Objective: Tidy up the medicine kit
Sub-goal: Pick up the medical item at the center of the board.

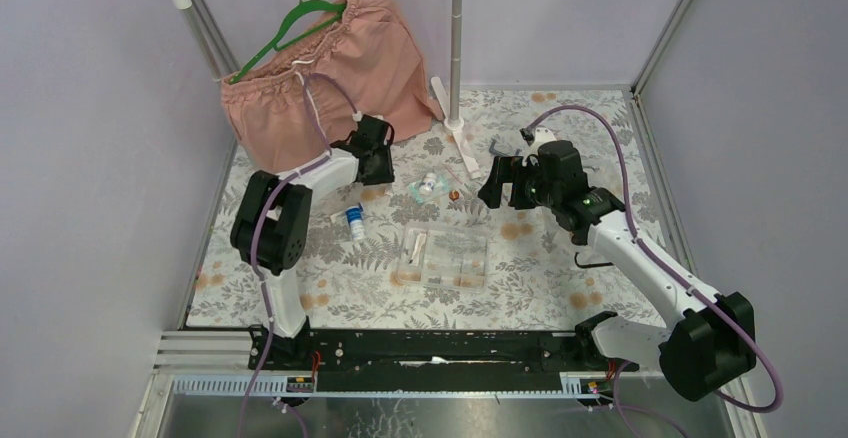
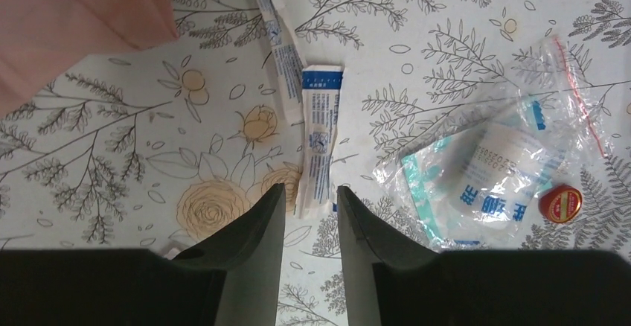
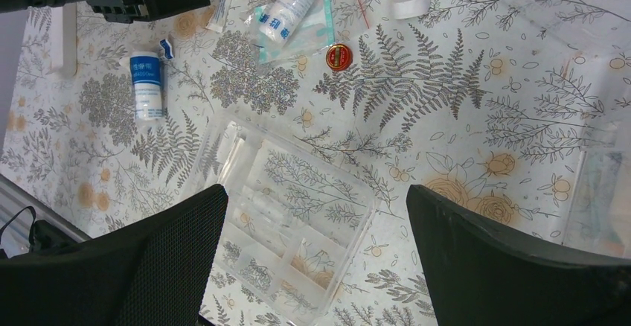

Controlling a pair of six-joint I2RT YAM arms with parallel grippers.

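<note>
Left wrist view: the sachet [image 2: 320, 129] lies lengthwise straight ahead of the left gripper [image 2: 309, 190], its near end between the half-spread, empty jaws; the right gripper [image 1: 497, 186] is farther.

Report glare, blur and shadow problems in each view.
Top external: even light, soft shadows, the clear box faint against the patterned cloth. Left wrist: the sachets sharp, glare on the plastic bag. Right wrist: the box nearly vanishes, only edge highlights showing.
</note>
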